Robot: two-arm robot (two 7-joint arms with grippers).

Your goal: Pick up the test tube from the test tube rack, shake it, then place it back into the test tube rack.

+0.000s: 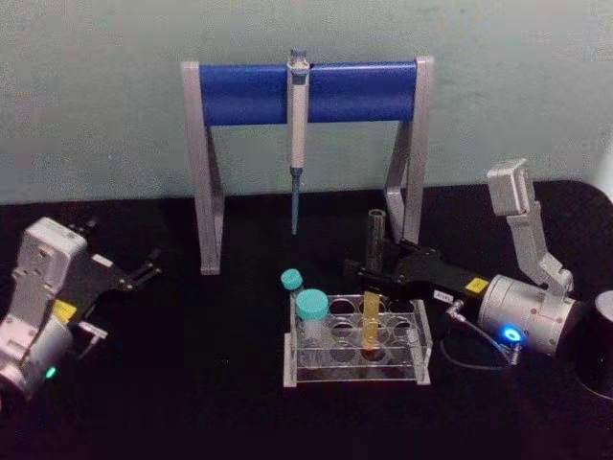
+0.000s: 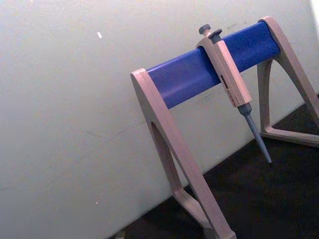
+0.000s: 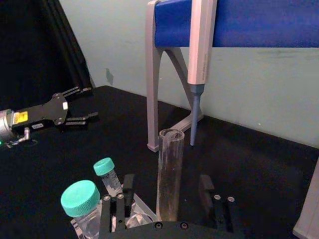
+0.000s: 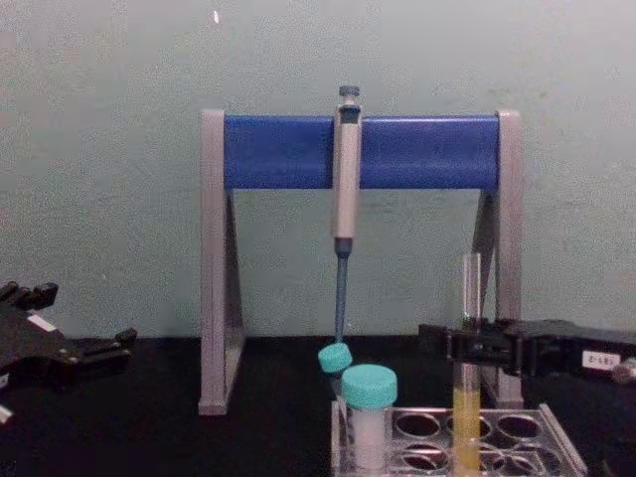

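Head view: one test tube [image 1: 372, 321] stands upright in the one test tube rack [image 1: 356, 376], beside two teal-capped tubes [image 1: 311, 307]. The right gripper [image 1: 373, 269] straddles it; the left gripper [image 1: 146, 271] sits far left, fingers spread. Left wrist view: one pipette [image 2: 229, 75] hangs on one stand [image 2: 184, 79]. Right wrist view: the right fingers [image 3: 213, 199] stand apart, a gap either side of the glass. Chest view: one tube holds yellow liquid.

Black bench [image 1: 172, 402], matte surface. Grey-legged stand [image 1: 209, 192] with blue bar: feet planted along back edge, centred. Clear test tube rack [image 1: 354, 377] sits flat nearer the front edge, slightly right of centre (apart from stand's feet). Dark cylinder [image 1: 596, 350] at right edge.
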